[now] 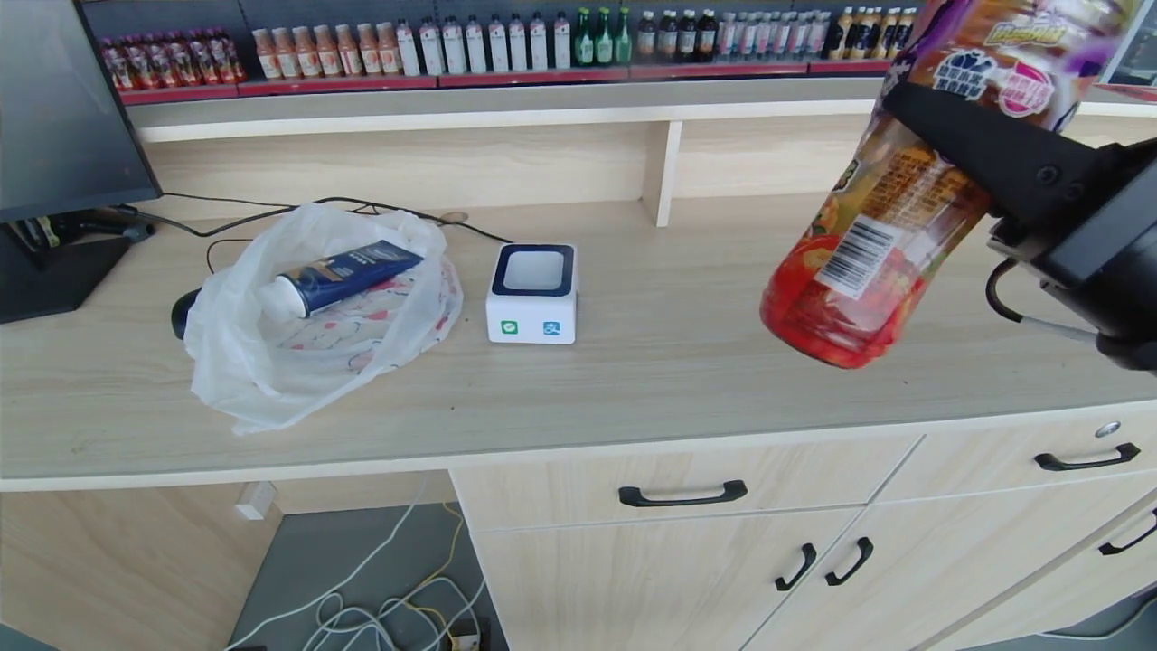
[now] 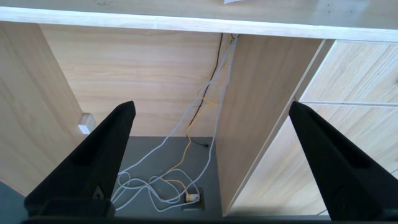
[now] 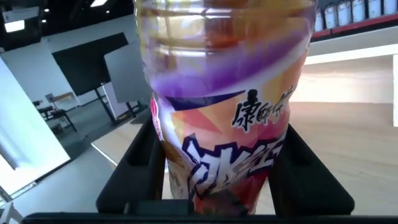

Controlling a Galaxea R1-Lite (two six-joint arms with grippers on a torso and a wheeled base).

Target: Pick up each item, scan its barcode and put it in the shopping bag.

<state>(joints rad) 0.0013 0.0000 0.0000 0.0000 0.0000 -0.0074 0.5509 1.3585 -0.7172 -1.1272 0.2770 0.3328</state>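
My right gripper [image 1: 972,136] is shut on a drink bottle [image 1: 890,226] with an orange and purple label, held tilted high above the counter's right side, its barcode facing out. In the right wrist view the bottle [image 3: 224,106] stands between the two black fingers [image 3: 134,168]. A white scanner [image 1: 532,293] with a dark-framed window sits mid-counter. To its left lies the white shopping bag [image 1: 307,316], open, with a blue and white tube [image 1: 339,276] in it. My left gripper [image 2: 211,155] is open in front of the counter edge, nothing between its fingers.
A dark monitor [image 1: 63,108] stands at the counter's far left, with cables [image 1: 298,206] running behind the bag. A raised shelf [image 1: 542,90] with bottled drinks lines the back. Drawers and cupboard doors with black handles [image 1: 682,495] are under the counter; loose wires [image 2: 168,180] lie on the floor.
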